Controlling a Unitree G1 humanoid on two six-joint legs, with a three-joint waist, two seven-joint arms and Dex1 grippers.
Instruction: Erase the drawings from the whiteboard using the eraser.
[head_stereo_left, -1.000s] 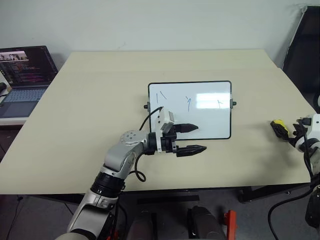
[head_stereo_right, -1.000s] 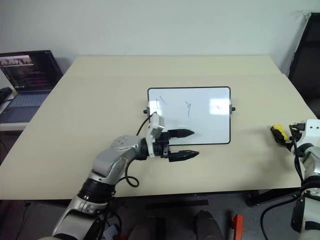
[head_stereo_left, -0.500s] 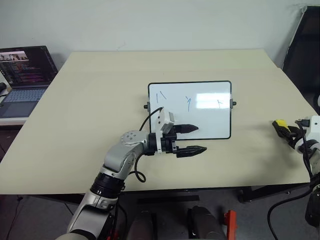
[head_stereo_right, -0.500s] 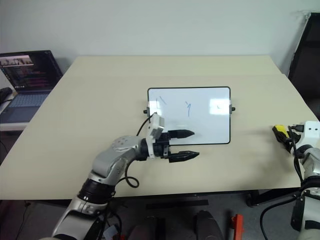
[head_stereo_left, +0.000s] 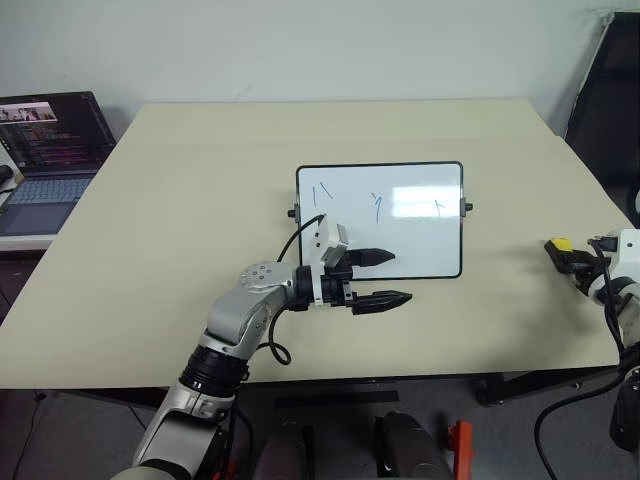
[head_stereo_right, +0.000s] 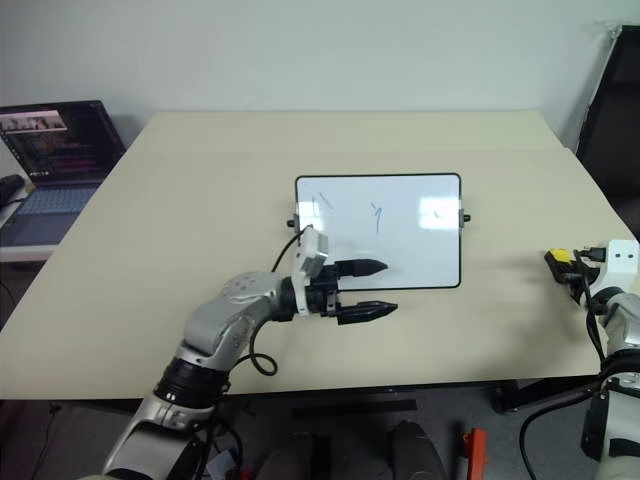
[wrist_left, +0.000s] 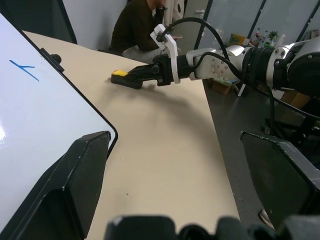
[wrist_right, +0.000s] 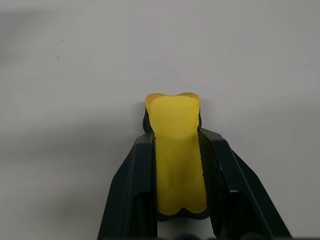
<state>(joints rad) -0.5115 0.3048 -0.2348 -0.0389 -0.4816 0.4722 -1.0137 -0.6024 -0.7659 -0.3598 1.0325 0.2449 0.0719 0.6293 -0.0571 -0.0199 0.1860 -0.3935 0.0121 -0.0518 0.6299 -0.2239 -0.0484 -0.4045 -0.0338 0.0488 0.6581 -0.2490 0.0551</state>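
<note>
Your beige table (head_stereo_left: 180, 200) carries the whiteboard (head_stereo_left: 420, 245) with blue drawings (head_stereo_left: 378, 205); a laptop (head_stereo_left: 45, 150) sits beside. Your right gripper (wrist_right: 176, 165) pinches the eraser (wrist_right: 175, 145) at the table's right edge; left gripper (head_stereo_left: 372, 277) spread wide.

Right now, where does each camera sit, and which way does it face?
Left eye, right eye: head, looking down over the table; whiteboard, both arms.
Left wrist: along the open left gripper toward the right gripper.
Right wrist: along jaws clamped on the eraser.
Shared: eraser, whiteboard.
</note>
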